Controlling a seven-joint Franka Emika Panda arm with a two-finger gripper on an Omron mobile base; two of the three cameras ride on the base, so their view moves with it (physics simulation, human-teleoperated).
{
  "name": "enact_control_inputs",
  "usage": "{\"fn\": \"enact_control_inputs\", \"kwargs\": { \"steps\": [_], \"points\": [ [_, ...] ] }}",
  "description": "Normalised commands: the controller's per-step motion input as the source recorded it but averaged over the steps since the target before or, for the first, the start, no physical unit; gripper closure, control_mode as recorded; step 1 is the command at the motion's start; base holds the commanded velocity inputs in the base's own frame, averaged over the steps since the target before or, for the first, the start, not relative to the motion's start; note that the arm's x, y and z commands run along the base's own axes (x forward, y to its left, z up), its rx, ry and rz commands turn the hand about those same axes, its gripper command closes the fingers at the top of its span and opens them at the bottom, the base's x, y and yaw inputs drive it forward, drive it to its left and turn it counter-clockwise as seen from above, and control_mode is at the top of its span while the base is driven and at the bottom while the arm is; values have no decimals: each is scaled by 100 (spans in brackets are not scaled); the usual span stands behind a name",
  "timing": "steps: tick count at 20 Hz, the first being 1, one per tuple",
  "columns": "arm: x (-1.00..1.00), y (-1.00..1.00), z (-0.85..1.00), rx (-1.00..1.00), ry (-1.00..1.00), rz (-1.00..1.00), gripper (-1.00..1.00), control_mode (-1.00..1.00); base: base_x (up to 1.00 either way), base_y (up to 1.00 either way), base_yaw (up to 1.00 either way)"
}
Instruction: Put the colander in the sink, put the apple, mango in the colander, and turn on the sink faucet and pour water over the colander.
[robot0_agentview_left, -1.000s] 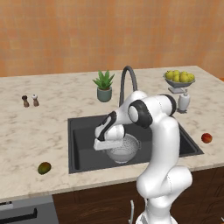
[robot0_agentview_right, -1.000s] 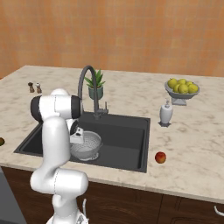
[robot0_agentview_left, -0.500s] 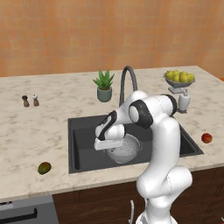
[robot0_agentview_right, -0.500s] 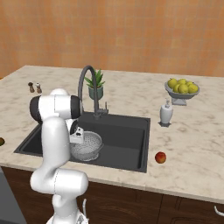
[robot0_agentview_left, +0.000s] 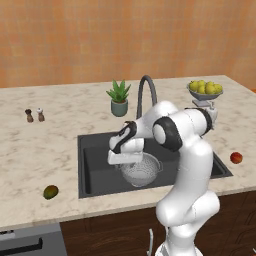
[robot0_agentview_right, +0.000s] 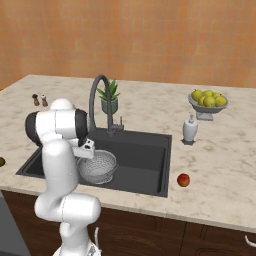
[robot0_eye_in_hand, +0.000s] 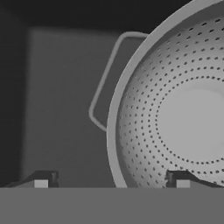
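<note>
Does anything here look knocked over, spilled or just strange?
Nothing stands out. The colander sits upright in the sink, with the open gripper just above its rim. The apple and mango lie on the counter on opposite sides of the sink. Nothing looks tipped, spilled or broken.

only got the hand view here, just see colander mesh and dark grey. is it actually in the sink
Observer: Yes, the colander sits upright on the floor of the sink, near the middle of the basin.
Operator: where's the fruit then
Observer: Both on the counter: the apple lies past the sink's right edge, near the front.
Operator: and the mango
Observer: The mango lies past the sink's left edge, also near the counter's front.
Operator: faucet running?
Observer: No water is visible under the sink faucet; its spout arches over the basin's back edge.
</note>
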Motion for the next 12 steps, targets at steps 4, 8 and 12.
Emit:
{"fn": "enact_control_inputs", "kwargs": {
  "steps": [4, 8, 12],
  "points": [
    [-44, 0, 53, -2, 0, -9, -100, -100, 0, 0, 0],
    [-50, -3, 64, -1, 0, -8, -100, -100, 0, 0, 0],
    [-62, -19, 61, -3, 0, -8, -100, -100, 0, 0, 0]
  ]
}}
